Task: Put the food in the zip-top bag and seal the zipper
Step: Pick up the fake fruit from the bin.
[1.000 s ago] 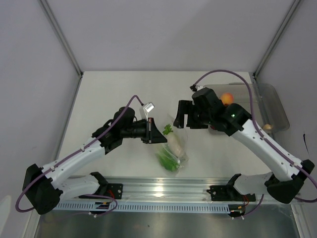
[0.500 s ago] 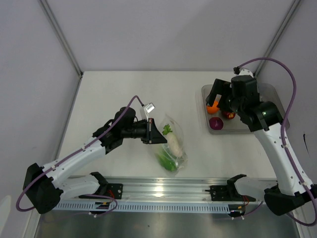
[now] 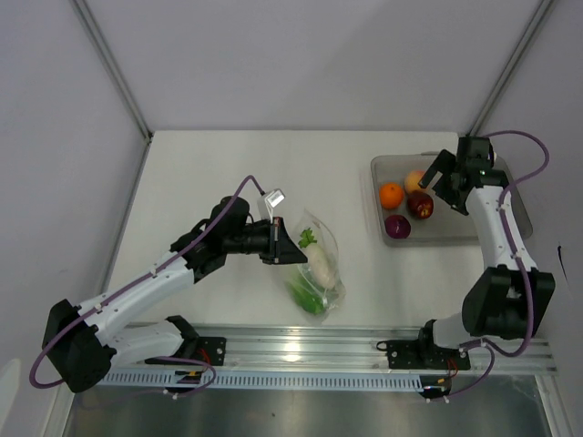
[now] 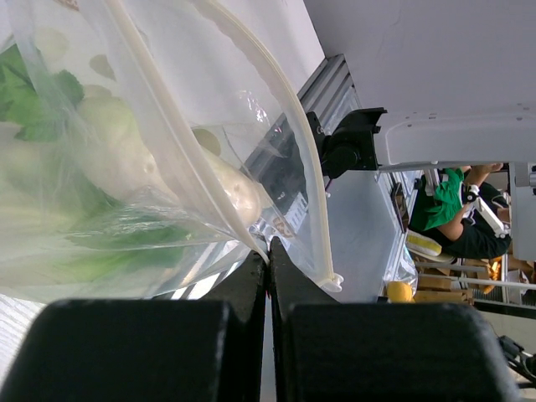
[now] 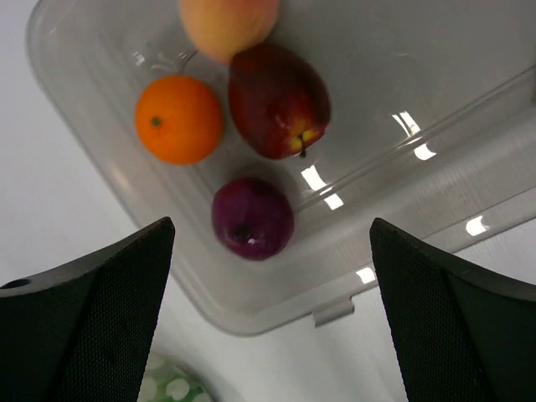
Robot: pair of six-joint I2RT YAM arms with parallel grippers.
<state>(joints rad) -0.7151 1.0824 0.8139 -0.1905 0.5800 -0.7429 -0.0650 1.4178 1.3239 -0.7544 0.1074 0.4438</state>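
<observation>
The left end effector (image 3: pixel 278 241) is clamped on one lip of the zip-top bag (image 3: pixel 314 264), its fingers (image 4: pixel 251 285) pressed flat together on the plastic at the bag's 9 o'clock edge. The bag lies near the centre of the surface (image 3: pixel 209 173), and its 6 o'clock end reaches close to the aluminium rail (image 3: pixel 301 350) along the near edge. Inside it are the white radish (image 3: pixel 321 262) and, toward 6 o'clock, the green cabbage (image 3: pixel 308 296). In the left wrist view the zipper (image 4: pixel 295 113) curves well apart from the pinched lip, so the mouth gapes. A strip of bare surface separates the bag from the clear tray (image 3: pixel 455 228), which sits at 2 o'clock near the right wall. The right end effector (image 3: pixel 442 173) hangs above the tray's 12 o'clock side, fingers spread wide and holding nothing. Below it, the orange (image 5: pixel 178 119), peach-coloured fruit (image 5: pixel 228 25), dark red apple (image 5: pixel 279 100) and purple fruit (image 5: pixel 251 218) cluster toward the tray's left edge; its right part holds another small item.
</observation>
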